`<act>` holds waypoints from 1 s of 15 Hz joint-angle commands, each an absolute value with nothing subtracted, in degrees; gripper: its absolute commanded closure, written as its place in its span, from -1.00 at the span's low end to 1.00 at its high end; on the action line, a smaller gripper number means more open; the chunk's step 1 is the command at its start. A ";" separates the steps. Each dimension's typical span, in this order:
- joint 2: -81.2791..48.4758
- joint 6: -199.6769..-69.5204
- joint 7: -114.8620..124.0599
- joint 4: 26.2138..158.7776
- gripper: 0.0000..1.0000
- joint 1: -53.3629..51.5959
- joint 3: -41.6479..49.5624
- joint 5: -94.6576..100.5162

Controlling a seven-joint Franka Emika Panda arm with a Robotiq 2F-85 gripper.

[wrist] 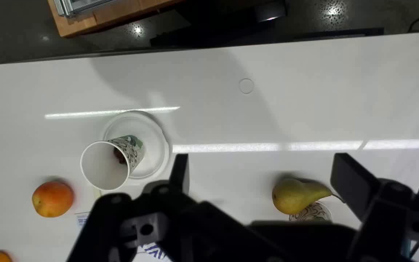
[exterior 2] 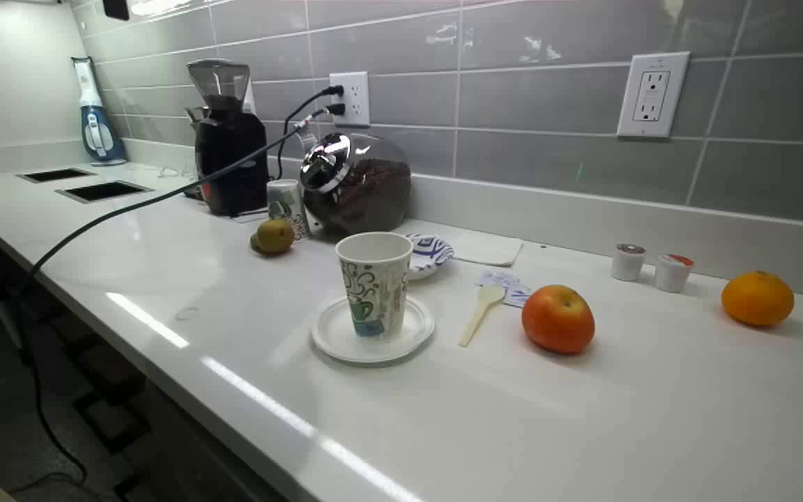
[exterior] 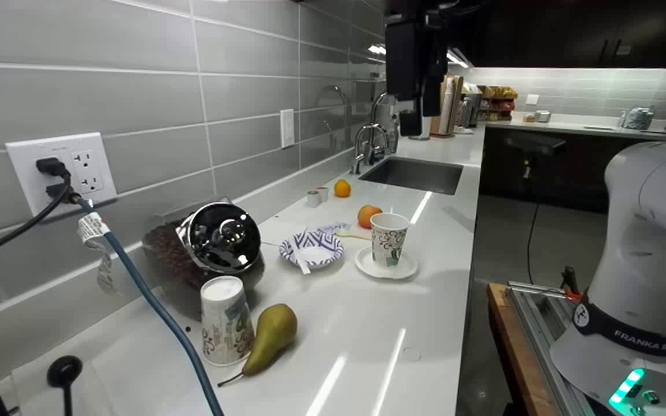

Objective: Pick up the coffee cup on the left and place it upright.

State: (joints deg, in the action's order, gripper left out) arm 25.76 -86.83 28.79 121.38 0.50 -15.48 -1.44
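- Closest to the pear (exterior: 275, 330) stands the coffee cup (exterior: 227, 323), a printed paper one, upside down on the white worktop (exterior: 362, 370) with its base uppermost. The pear lies right beside it; I can't tell whether they touch.
- Near that cup, by the tiled wall (exterior 2: 541, 104), sits a glass jar (exterior 2: 382, 189) of dark brown beans, its chrome lid (exterior: 226, 238) slanting outward.
- The end effector (wrist: 261, 170) hangs well above everything, its two fingers spread wide, with nothing in its hold. From the wrist, the pear and part of the coffee cup show below, nearer one finger.
- Another paper cup (exterior 2: 373, 293) is upright on a small white plate (exterior 2: 330, 336); something reddish-brown sits at its bottom.
- On the plate's wall side is a blue-and-white zigzag bowl (exterior: 332, 241), a white stick (exterior: 298, 259) across it.
- A pale spoon (exterior 2: 482, 315) lies near an apple (exterior 2: 558, 321); toward the sink (exterior: 414, 173) I see two small pods (exterior 2: 628, 265) and a mandarin (exterior 2: 757, 300).
- A blue cable (exterior: 154, 294) runs from the wall outlet (exterior: 85, 160) past the coffee cup, and beyond it stands a black coffee grinder (exterior 2: 232, 157).
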 commanded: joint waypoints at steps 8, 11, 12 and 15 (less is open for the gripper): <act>25.57 -86.76 29.20 121.27 -1.00 -0.72 -14.52 -1.05; 21.77 -91.01 30.46 119.25 -1.00 -0.45 -14.56 -1.96; 20.05 -92.74 30.19 118.35 -1.00 -0.63 -14.49 -2.48; 14.64 -100.00 27.40 116.69 -1.00 -1.61 -14.45 -1.56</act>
